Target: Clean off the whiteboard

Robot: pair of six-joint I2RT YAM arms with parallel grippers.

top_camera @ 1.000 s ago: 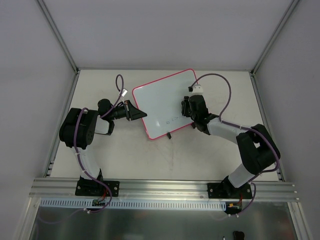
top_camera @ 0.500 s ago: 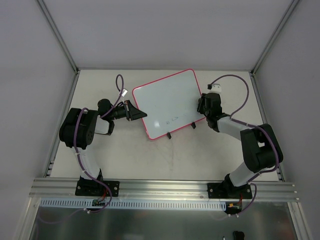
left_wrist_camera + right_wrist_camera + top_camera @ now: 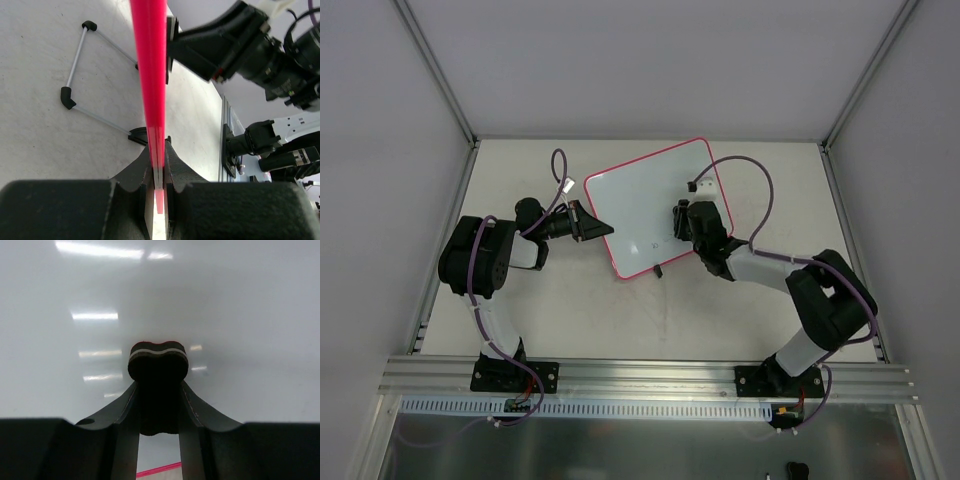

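Note:
The whiteboard [image 3: 645, 205] is white with a pink-red frame and lies tilted at the table's middle. Faint blue writing [image 3: 658, 244] shows near its near edge. My left gripper [image 3: 592, 226] is shut on the board's left edge; in the left wrist view the pink frame [image 3: 150, 75] runs up from between the fingers. My right gripper [image 3: 682, 222] is over the board's right part, shut on a small black eraser [image 3: 158, 360], which presses against the white surface [image 3: 225, 300] in the right wrist view.
The board's black clip feet [image 3: 661, 271] stick out at its near edge; a wire stand [image 3: 75, 65] shows under the board in the left wrist view. Purple cables [image 3: 760, 190] loop above the right arm. Metal posts rise at the table's far corners.
My right gripper swung right to the board's right edge, then came back left near the writing. The left gripper and the board have stayed put.

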